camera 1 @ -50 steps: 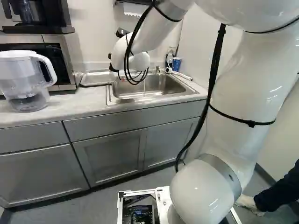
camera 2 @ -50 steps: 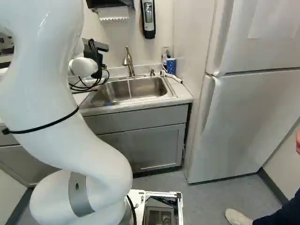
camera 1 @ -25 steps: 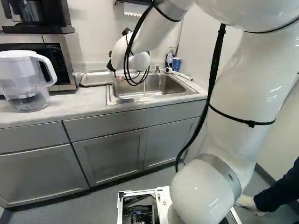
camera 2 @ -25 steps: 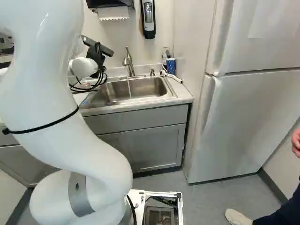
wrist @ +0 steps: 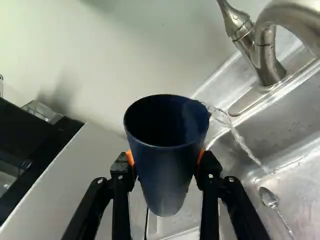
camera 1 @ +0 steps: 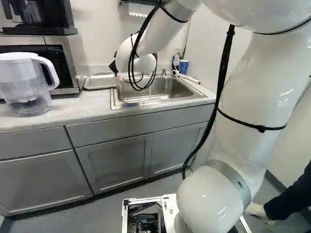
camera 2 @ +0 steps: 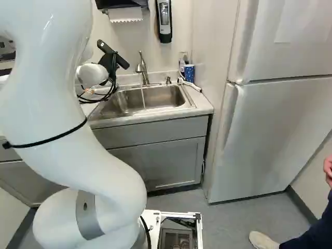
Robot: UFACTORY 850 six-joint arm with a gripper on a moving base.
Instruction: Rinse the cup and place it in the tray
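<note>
Grasping the cup [wrist: 167,175] from both sides, the gripper [wrist: 166,159] stands across its long axis, near the left edge of the sink [camera 2: 163,93]. The tray [camera 1: 99,81], just past that edge, probably lies below. One held cup, one tray, one spoon [wrist: 269,196], one faucet [camera 2: 142,67]; one patterned cup [camera 2: 189,73] at the counter's [camera 1: 73,109] far right corner.

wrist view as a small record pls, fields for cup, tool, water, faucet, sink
cup: dark blue tapered cup, held
tool: black two-fingered tool, gripping the cup from two sides
water: thin clear stream into the sink; contact with the cup's rim unclear
faucet: curved silver metal faucet
sink: stainless steel sink, small metal spoon inside
</note>
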